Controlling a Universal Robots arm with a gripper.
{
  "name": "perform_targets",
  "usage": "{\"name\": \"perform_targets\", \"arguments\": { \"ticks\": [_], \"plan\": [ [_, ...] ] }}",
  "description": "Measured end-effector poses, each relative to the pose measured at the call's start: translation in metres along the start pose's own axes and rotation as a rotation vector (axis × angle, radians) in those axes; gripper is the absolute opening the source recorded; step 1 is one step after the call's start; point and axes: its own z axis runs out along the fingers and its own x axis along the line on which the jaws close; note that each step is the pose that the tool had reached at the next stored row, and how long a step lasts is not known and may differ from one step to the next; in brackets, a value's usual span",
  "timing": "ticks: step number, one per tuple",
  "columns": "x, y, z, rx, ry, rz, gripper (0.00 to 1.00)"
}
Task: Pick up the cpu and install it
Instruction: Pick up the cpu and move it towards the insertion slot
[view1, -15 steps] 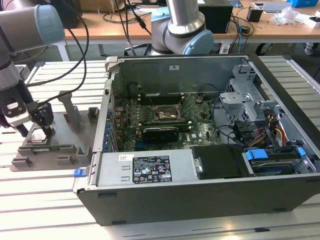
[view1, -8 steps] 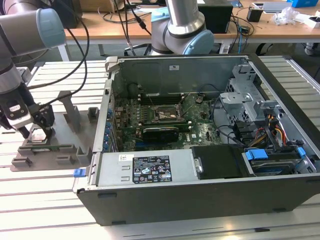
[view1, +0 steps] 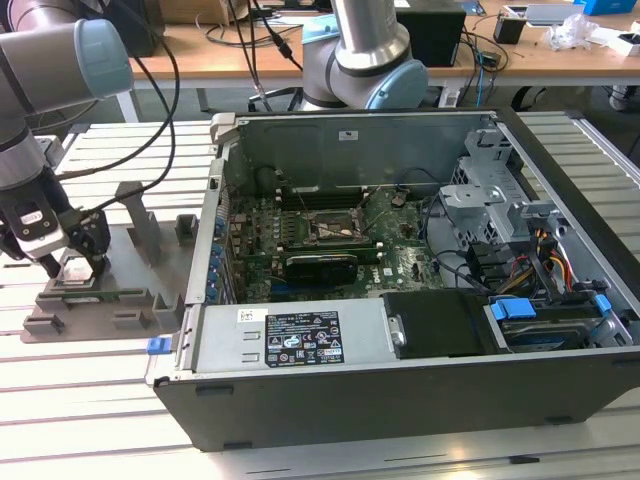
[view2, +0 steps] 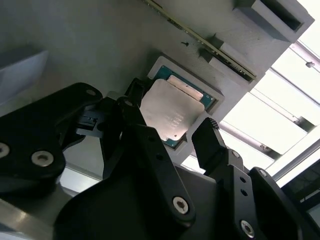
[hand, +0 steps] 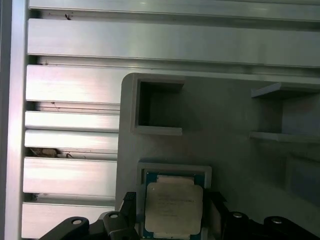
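Gripper (view2: 170, 117) spread around the chip (view2: 172, 110), nothing gripped.
If closed off-centre, the chip could be tilted or jammed in the tray (hand: 225, 115).

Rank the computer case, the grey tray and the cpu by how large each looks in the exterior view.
1. computer case, by far the largest
2. grey tray, clearly smaller
3. cpu, a small pale square on the tray

No close calls; the gaps are plain.
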Motion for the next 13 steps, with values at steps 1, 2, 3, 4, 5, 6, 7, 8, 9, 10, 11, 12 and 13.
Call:
{"name": "perform_targets", "arguments": {
  "ticks": [1, 2, 3, 4, 5, 6, 7, 8, 9, 10, 11, 12, 13],
  "plan": [
    [-0.0001, 0.0000, 0.0002, 0.0001, 0.0001, 0.000, 0.66],
    [-0.0002, 0.0000, 0.0004, 0.0001, 0.0002, 0.000, 0.66],
    [-0.0003, 0.0000, 0.0007, 0.0001, 0.0002, 0.000, 0.66],
    [-0.0003, 0.0000, 0.0011, 0.0001, 0.0001, 0.000, 0.66],
    [-0.0003, 0.0000, 0.0015, 0.0000, 0.0000, 0.000, 0.66],
    [-0.0003, 0.0000, 0.0019, 0.0001, 0.0002, 0.000, 0.66],
    [-0.0003, 0.0000, 0.0019, 0.0002, 0.0003, 0.000, 0.66],
    [-0.0003, 0.0000, 0.0020, 0.0001, 0.0002, 0.000, 0.66],
    [-0.0004, 0.0000, 0.0021, 0.0001, 0.0002, 0.000, 0.66],
    [-0.0003, 0.0000, 0.0022, 0.0001, 0.0002, 0.000, 0.66],
    [-0.0003, 0.0000, 0.0022, 0.0001, 0.0002, 0.000, 0.65],
    [-0.0003, 0.0000, 0.0023, 0.0001, 0.0002, 0.000, 0.65],
    [-0.0003, 0.0000, 0.0023, 0.0002, 0.0003, 0.000, 0.58]
  ]
}}
